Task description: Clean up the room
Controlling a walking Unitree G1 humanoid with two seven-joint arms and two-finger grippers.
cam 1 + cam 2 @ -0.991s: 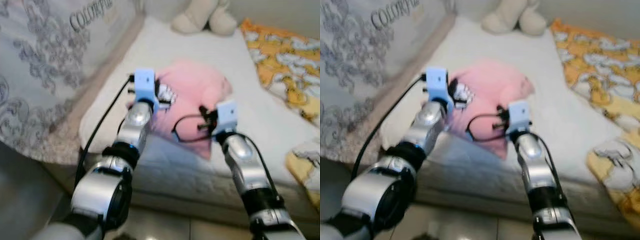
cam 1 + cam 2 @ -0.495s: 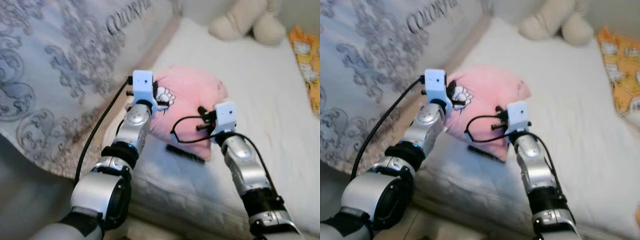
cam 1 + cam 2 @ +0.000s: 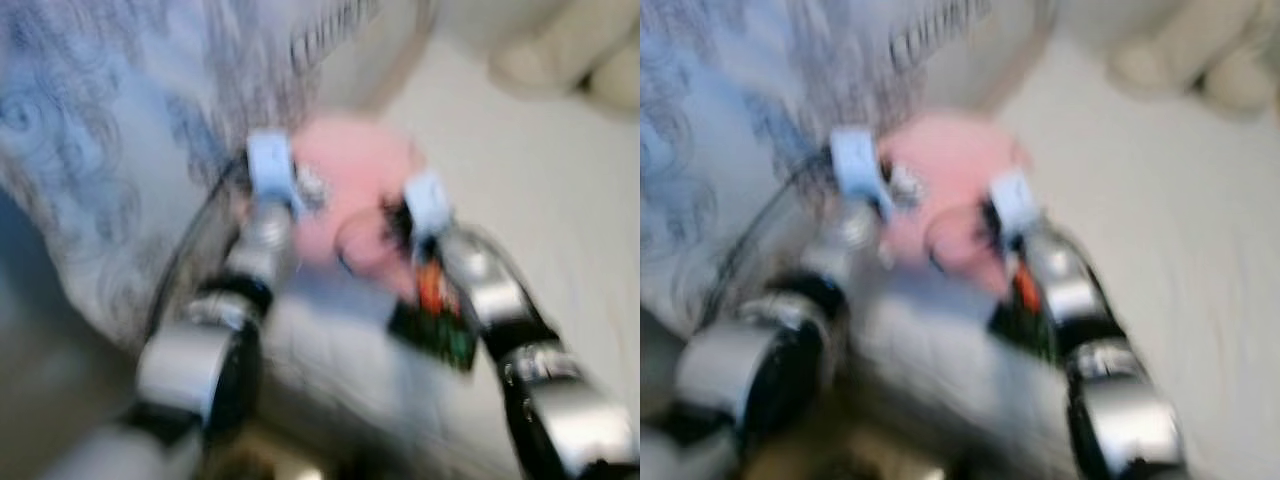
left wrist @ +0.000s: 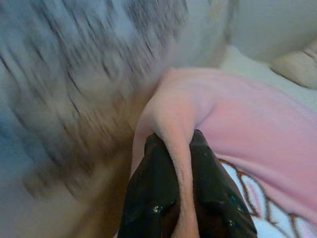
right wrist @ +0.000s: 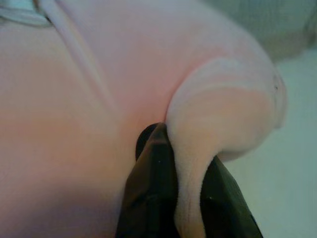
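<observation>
Although both head views are smeared by motion, they show a pink stuffed pillow held over a white bed beside a patterned grey bedspread, with both silver arms reaching into it. A beige plush toy sits at the far end of the bed.

From the left wrist, the left gripper has its black fingers pressed together on a raised fold of the pink cloth, which runs up between them.

From the right wrist, the right gripper likewise pinches a bunched ridge of the same pillow, the fabric squeezed between both fingers.

Judging by this, the tidying is at an early stage: the pillow is gripped at two points and lifted off the bed, so putting it away is left, as is the plush toy.
</observation>
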